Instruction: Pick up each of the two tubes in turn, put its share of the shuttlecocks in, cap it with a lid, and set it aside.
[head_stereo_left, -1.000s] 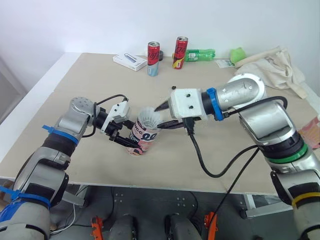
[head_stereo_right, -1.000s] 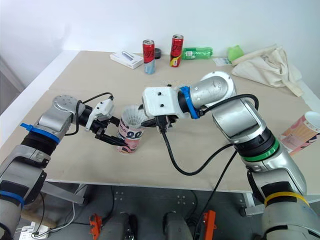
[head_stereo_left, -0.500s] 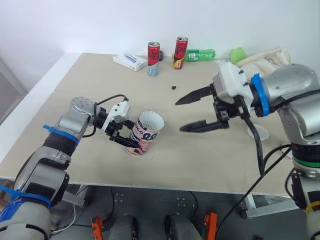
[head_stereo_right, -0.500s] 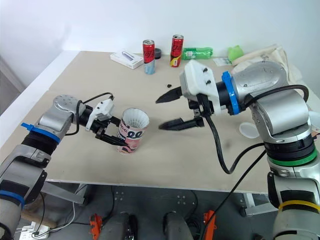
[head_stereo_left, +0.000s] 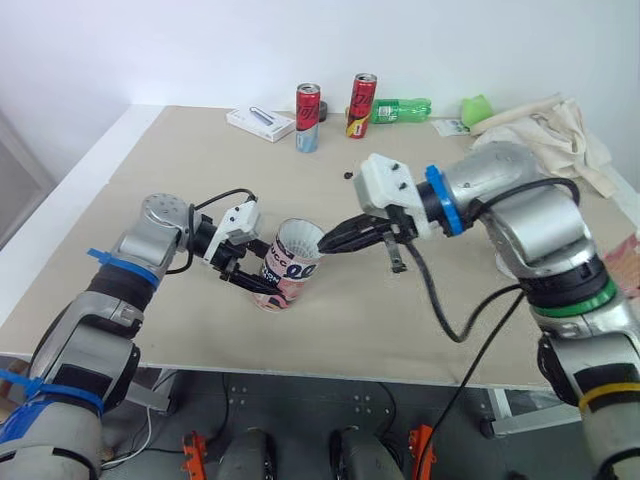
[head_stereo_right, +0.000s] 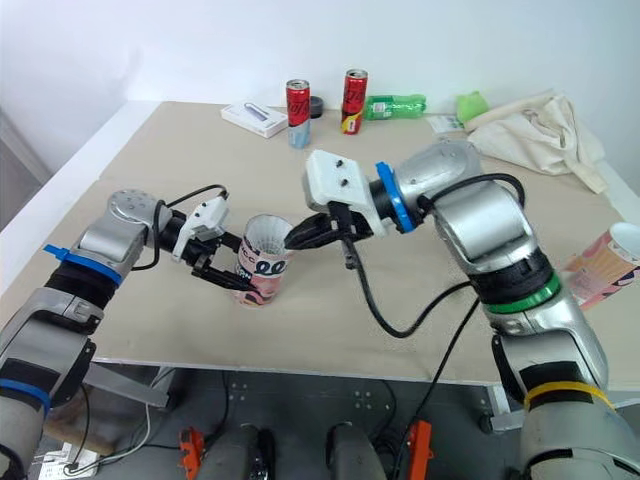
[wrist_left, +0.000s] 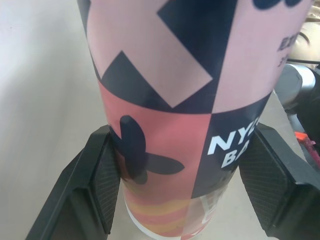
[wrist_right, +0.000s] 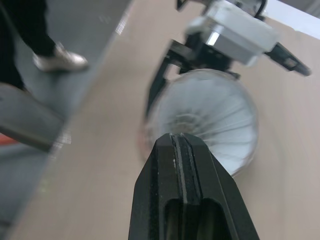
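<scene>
A pink, red and navy patterned tube (head_stereo_left: 284, 276) stands tilted on the table, and my left gripper (head_stereo_left: 250, 268) is shut on its lower half. In the left wrist view the tube (wrist_left: 175, 100) sits between both black pads (wrist_left: 107, 187). A white feathered shuttlecock (head_stereo_left: 301, 240) fills the tube's mouth. My right gripper (head_stereo_left: 327, 243) is shut, its tips touching the shuttlecock's rim from the right. The right wrist view shows the closed fingers (wrist_right: 182, 165) over the feathers (wrist_right: 210, 117). A second patterned tube (head_stereo_right: 605, 262) stands at the table's right edge.
At the back of the table stand two red cans (head_stereo_left: 307, 117) (head_stereo_left: 360, 103), with a green bottle (head_stereo_left: 400, 109) lying beside them, a white box (head_stereo_left: 259, 123) and a cream cloth bag (head_stereo_left: 545, 135). A small dark object (head_stereo_left: 347, 175) lies mid-table. The near table edge runs just below the tube.
My right gripper let go of the shuttlecock, drew back to the right open, then came back shut to the tube's mouth. The shuttlecock sits lower in the tube. The left arm held still.
</scene>
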